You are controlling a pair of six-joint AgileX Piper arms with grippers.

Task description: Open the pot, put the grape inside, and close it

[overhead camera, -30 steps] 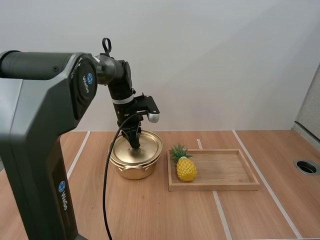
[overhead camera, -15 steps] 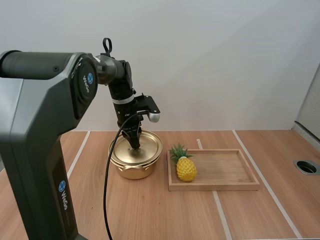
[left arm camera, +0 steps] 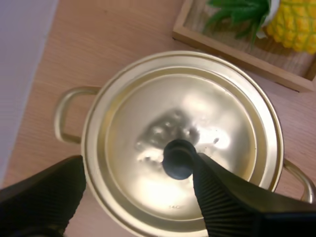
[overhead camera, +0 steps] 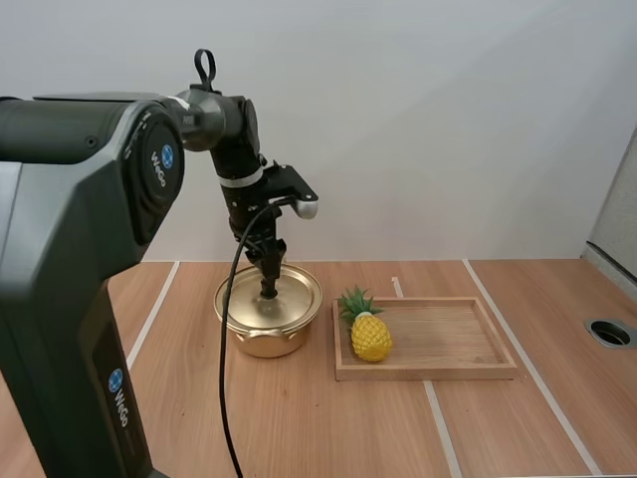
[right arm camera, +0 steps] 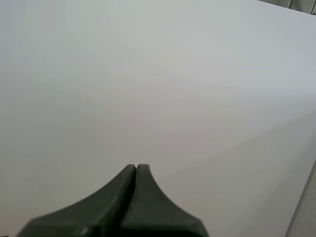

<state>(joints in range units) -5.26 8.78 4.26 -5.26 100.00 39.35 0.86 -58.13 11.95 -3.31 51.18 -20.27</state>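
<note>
A gold pot (overhead camera: 267, 334) stands on the table left of the tray, its lid (overhead camera: 284, 296) seated on it. My left gripper (overhead camera: 269, 271) hangs straight above the lid's black knob (overhead camera: 268, 293). In the left wrist view the lid (left arm camera: 217, 113) lies flat on the pot, and my left gripper (left arm camera: 137, 168) is open, its fingers (left arm camera: 232, 197) wide apart. One tip is close beside the knob (left arm camera: 177, 159), and nothing is pinched. No grapes are in sight. My right gripper (right arm camera: 136, 171) is shut on nothing and faces a blank wall.
A wooden tray (overhead camera: 448, 368) lies right of the pot, with a yellow pineapple (overhead camera: 370, 337) at its left end. From the left wrist the pineapple (left arm camera: 295, 24) and the tray's rim (left arm camera: 232, 54) sit just beyond the pot. A round hole (overhead camera: 609, 333) is at the table's far right.
My left gripper has opened off the lid's knob and risen a little. The lid stays on the pot. The right gripper is as it was.
</note>
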